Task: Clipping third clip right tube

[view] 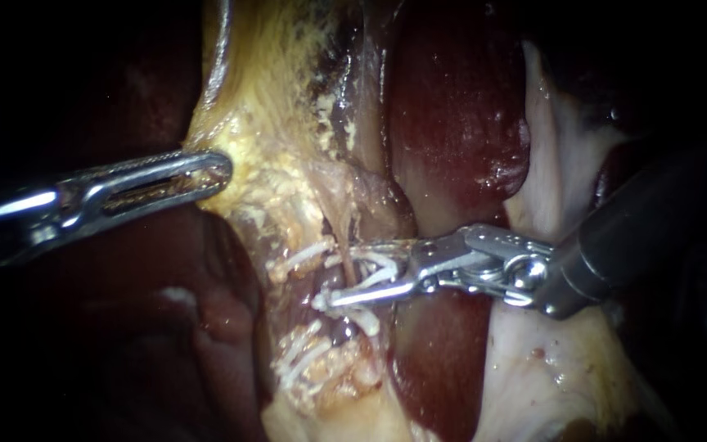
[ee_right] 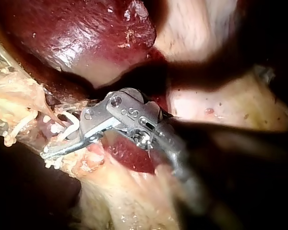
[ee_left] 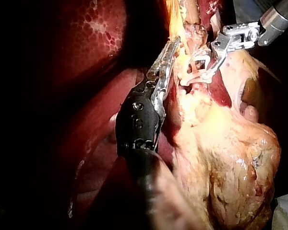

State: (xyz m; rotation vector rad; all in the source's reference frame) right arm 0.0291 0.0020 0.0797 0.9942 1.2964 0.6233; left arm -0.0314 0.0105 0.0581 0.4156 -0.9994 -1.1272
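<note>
Glistening liver (view: 456, 106) beside white clips (view: 304, 254)

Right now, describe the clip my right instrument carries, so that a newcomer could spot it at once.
Find the yellow fat band running down the middle of the endoscope view; the right instrument reaches it from the right. The clip is the white piece at that instrument's tip. The other clips, beside and below it, sit on tissue with no metal around them.
</note>
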